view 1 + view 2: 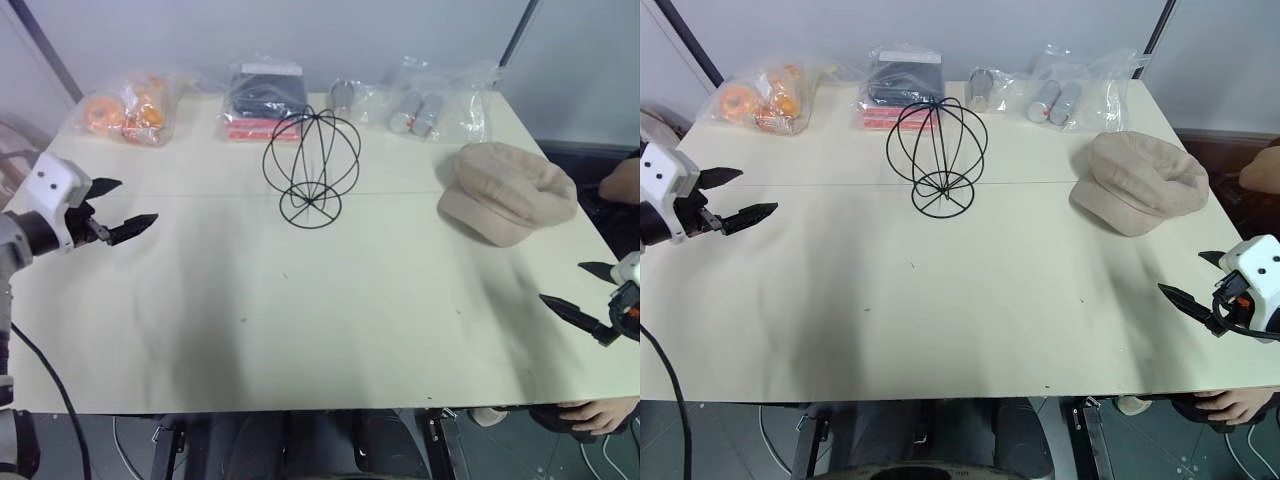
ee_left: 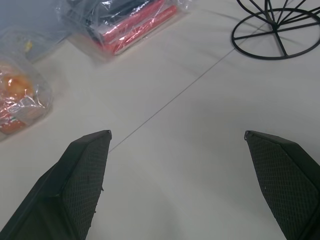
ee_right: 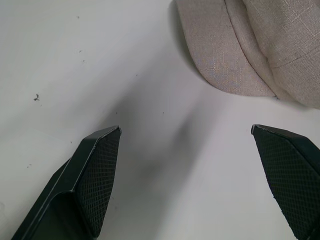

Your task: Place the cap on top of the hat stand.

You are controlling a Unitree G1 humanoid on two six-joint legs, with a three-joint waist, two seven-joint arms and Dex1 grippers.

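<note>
Both claws spread, right claw [image 3: 185, 137] facing the cap's [image 3: 250, 45] brim, left claw [image 2: 177, 135] the hat stand's [image 2: 276, 34] base.

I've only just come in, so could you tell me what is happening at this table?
The robot is meant to put the cap on the hat stand, but nothing is in hand yet. The cap lies on the table to the right of the bare stand. The left pincer and the right pincer both hover open near the table's sides, the right one nearer the cap.
</note>
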